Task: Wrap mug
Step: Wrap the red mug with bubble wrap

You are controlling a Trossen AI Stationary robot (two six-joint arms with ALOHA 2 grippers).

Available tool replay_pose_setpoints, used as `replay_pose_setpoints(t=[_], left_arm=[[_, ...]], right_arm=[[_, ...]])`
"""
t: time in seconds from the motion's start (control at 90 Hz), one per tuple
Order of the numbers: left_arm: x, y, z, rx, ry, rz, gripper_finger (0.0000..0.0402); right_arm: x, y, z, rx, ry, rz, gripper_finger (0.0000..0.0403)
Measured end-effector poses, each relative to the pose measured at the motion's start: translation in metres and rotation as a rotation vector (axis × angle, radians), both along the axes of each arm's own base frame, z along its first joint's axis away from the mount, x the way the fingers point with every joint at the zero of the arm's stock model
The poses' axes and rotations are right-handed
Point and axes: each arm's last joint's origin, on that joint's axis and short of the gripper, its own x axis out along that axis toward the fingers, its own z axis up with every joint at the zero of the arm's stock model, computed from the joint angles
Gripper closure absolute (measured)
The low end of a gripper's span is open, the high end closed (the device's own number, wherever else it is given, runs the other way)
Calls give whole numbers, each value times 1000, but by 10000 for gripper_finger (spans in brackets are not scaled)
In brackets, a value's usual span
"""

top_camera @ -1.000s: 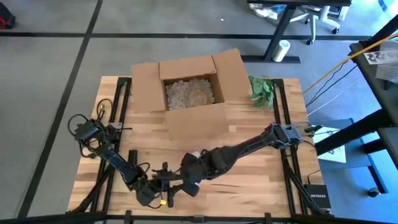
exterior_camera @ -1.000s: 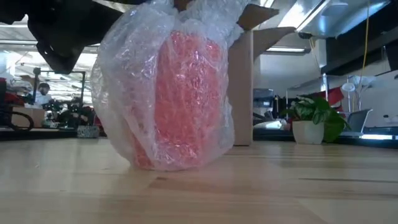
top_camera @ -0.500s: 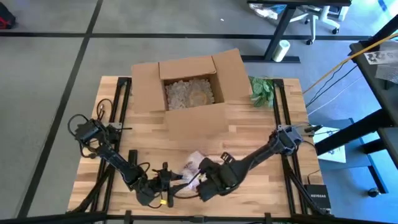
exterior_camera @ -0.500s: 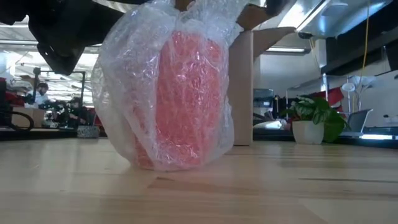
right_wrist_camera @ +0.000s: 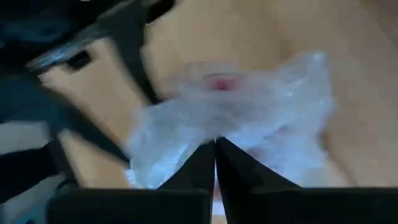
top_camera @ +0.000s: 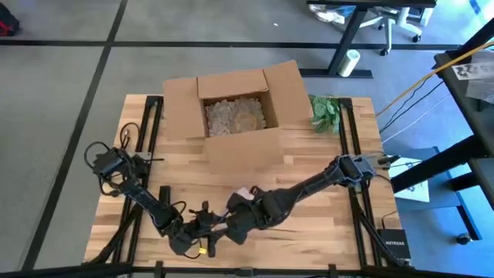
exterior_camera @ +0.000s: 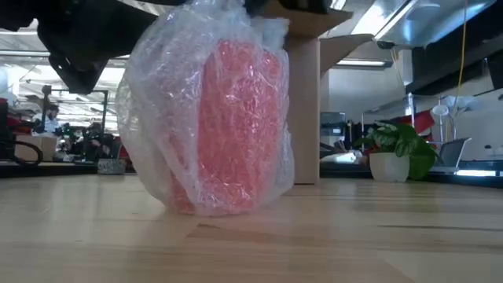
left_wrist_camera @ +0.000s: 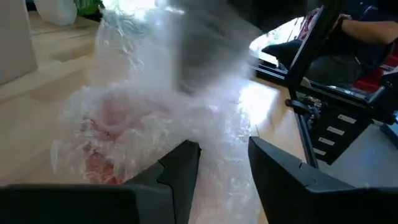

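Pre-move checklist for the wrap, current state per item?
1. Red mug in clear bubble wrap stands upright on the wooden table: ok.
2. Wrap covers the mug's sides: ok; top closure: cannot tell.
3. Right gripper shut on the wrap: ok.
4. Left gripper open beside the bundle, holding nothing: ok.
5. Open cardboard box with filler, behind the bundle: ok.

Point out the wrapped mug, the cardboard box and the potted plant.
wrapped mug (exterior_camera: 228,126): low view, on the red body showing through the bubble wrap.
cardboard box (top_camera: 179,108): high view, on its left flap.
potted plant (exterior_camera: 391,167): low view, on its white pot.
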Motion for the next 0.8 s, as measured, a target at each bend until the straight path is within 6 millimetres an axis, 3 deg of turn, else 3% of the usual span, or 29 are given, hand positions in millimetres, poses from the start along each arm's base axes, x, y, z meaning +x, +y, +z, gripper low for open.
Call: replay_pose_setpoints(t=[0.333, 0.5, 0.689, 0.8], left_arm=[[-9, -3, 15, 62, -11, -6, 273], [-25, -18, 18, -5, -40, -39, 273], [-49, -37, 21, -25, -82, -29, 273], [-49, -35, 18, -14, -63, -11, 273]], right_arm=[[16, -21, -44, 109, 42, 18, 403], [21, -33, -64, 163, 47, 9, 403], [16, -40, -71, 175, 126, -20, 403], [14, -40, -71, 174, 142, -38, 403]])
